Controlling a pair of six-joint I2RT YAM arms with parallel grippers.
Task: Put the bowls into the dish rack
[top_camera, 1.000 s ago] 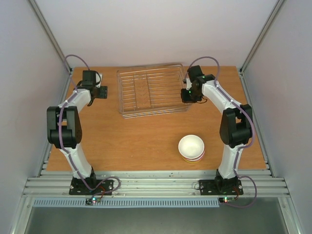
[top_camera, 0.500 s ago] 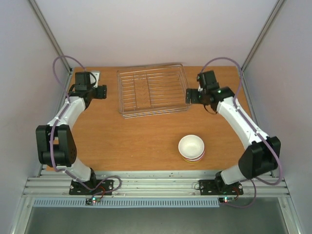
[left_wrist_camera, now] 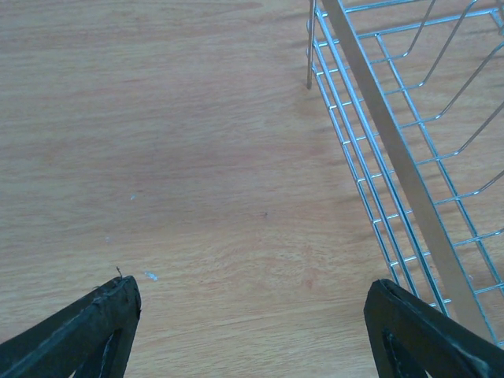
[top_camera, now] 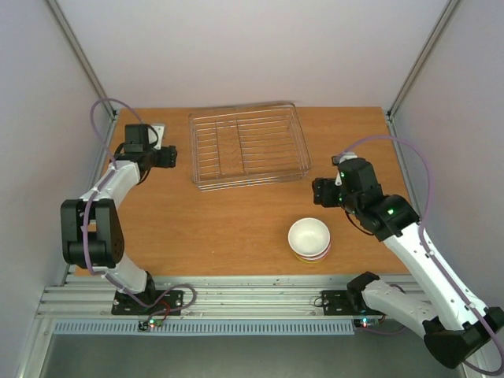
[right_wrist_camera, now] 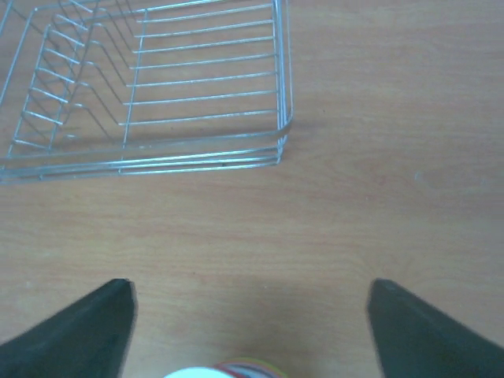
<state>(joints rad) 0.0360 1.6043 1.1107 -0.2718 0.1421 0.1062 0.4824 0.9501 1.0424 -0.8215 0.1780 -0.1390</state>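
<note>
The bowls (top_camera: 309,239) are stacked by the worktop's (top_camera: 220,220) front edge, just nearside of the right claw (top_camera: 318,191), spread and empty; the left claw (top_camera: 167,156), also spread, is placed well apart.

The left arm (top_camera: 118,178) and right arm (top_camera: 425,260) have white rounded links, black joints, thin purple cables (top_camera: 95,113) and wedge-shaped black pincer fingers (left_wrist_camera: 87,335).

Wire dish rack (left_wrist_camera: 399,157) to the right of the left claw, wooden table (left_wrist_camera: 173,142), tool (left_wrist_camera: 252,291) spread wide
</note>
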